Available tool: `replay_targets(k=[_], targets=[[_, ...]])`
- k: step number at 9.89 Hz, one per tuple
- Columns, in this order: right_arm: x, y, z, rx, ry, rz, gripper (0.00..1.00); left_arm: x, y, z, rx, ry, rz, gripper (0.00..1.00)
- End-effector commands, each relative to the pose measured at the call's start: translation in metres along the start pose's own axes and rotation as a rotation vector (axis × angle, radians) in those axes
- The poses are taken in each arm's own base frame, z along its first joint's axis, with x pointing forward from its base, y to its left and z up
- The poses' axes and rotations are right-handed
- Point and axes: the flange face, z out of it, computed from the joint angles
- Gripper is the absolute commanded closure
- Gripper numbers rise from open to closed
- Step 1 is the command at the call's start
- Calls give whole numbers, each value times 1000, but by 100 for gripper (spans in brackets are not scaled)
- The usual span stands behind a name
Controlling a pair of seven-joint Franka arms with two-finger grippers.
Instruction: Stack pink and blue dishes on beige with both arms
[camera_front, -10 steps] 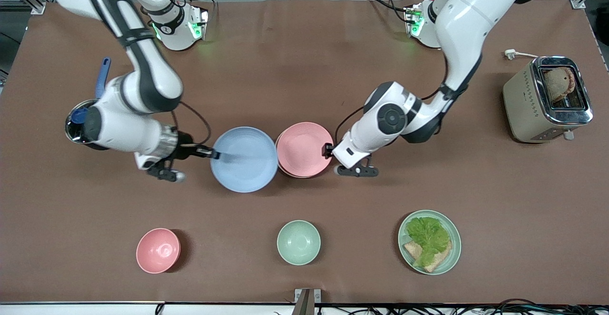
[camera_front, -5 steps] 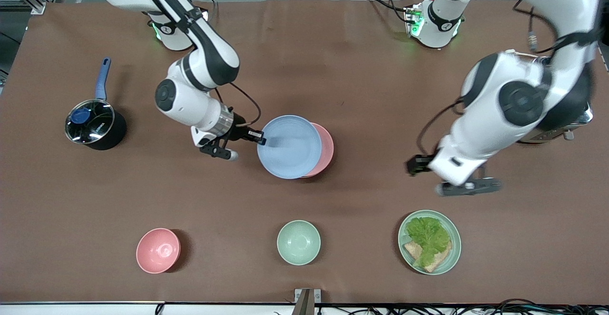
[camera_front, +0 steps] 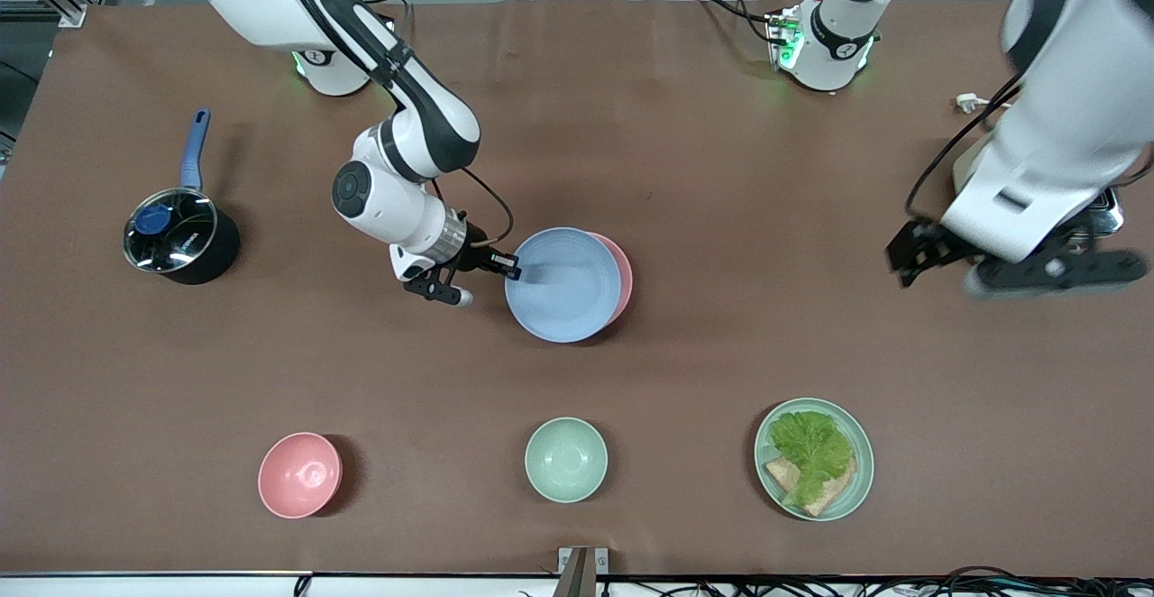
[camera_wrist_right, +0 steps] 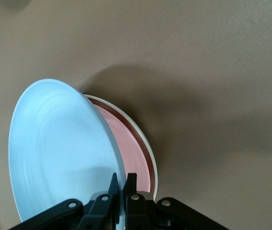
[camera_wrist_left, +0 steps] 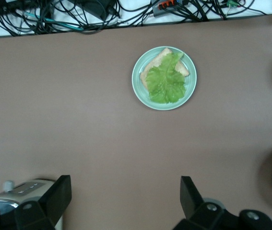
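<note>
Blue plate (camera_front: 565, 283) hung tilted over the pink plate (camera_front: 621, 274), covering most of it, its rim clenched in the right tool (camera_front: 510, 266) over mid-tabletop (camera_front: 685, 173). In the right wrist view the pink plate (camera_wrist_right: 135, 153) sat on a cream-beige plate (camera_wrist_right: 147, 143), only a thin rim of which showed. The left tool (camera_front: 912, 254) hovered released, holding nothing, over the tabletop by the toaster (camera_front: 1109, 209), with the green plate of lettuce and bread (camera_wrist_left: 164, 78) nearer the front camera.
</note>
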Motion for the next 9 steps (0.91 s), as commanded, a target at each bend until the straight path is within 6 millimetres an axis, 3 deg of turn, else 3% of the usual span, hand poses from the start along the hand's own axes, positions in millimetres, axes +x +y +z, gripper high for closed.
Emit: replay_targets(k=[1, 2, 5, 8, 9], targets=[[-13, -7, 12, 1, 8, -13, 98, -36, -27, -9, -36, -111, 18, 0], [-19, -1, 18, -13, -3, -13, 98, -51, -39, -21, -74, -154, 10, 0], [-19, 10, 27, -18, 12, -12, 95, -80, -44, -32, -91, -168, 3, 0], [-18, 14, 33, -30, 11, -20, 70, -86, -53, -41, -97, -155, 5, 0], [-16, 14, 31, -27, 14, -19, 52, -87, -53, -44, -104, -152, 20, 0]])
